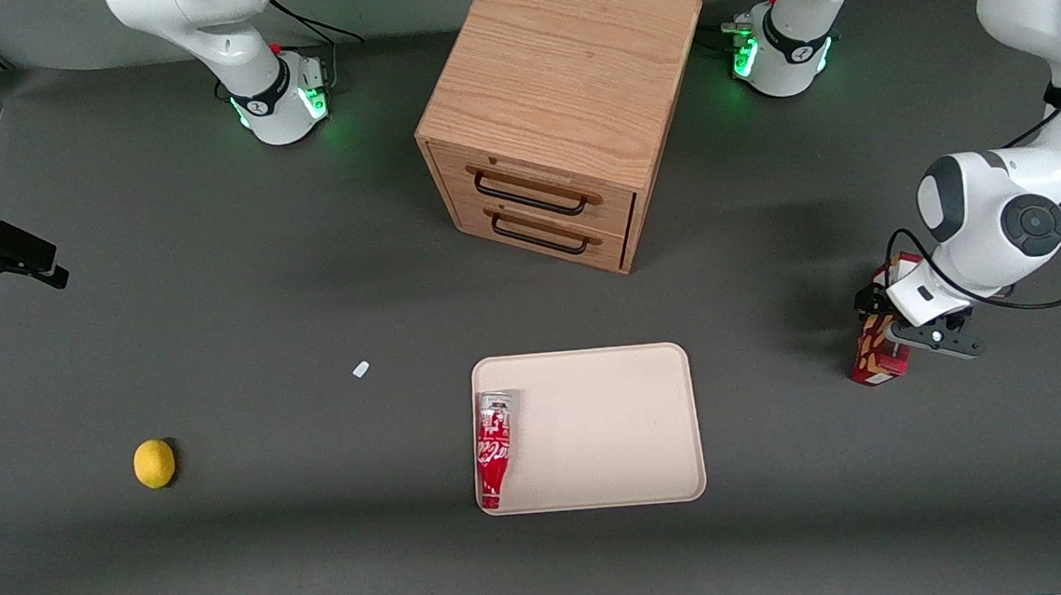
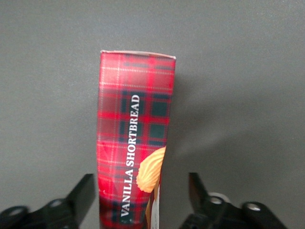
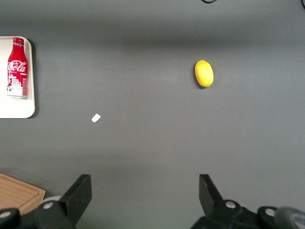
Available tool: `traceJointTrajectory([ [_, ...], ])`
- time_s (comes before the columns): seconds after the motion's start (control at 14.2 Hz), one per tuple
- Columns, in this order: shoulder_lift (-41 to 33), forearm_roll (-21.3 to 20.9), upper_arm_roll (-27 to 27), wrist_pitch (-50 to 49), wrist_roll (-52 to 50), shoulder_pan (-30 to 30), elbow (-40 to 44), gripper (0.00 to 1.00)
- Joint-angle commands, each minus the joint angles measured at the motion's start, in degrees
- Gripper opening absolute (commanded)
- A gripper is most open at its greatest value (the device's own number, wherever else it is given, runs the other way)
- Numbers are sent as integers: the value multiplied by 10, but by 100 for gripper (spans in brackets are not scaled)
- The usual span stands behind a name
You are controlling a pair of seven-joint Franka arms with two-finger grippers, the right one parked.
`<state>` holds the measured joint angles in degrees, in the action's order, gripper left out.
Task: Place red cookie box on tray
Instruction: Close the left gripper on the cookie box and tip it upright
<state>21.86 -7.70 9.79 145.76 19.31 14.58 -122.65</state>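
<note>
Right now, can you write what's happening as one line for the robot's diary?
gripper: open, straddling cookie box | box: standing on table, not lifted | tray: holds only cola bottle | step: grasp pending

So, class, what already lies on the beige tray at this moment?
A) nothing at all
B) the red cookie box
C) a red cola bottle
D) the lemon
C: a red cola bottle lies along one edge of the tray, while the red cookie box stands on the table toward the working arm's end, with the open gripper straddling it, and the lemon lies toward the parked arm's end.
</note>
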Motion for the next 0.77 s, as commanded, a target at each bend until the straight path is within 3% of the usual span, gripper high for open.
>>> traceJointTrajectory([
  [0.0, -3, -6, -6, 2, 6, -7, -6, 30],
  [0.07, -3, -6, -6, 1, 6, -7, -5, 11],
  [0.14, -3, -6, -6, -2, 6, -7, -5, 0],
  [0.7, -14, -5, -5, -35, -1, -7, 13, 0],
])
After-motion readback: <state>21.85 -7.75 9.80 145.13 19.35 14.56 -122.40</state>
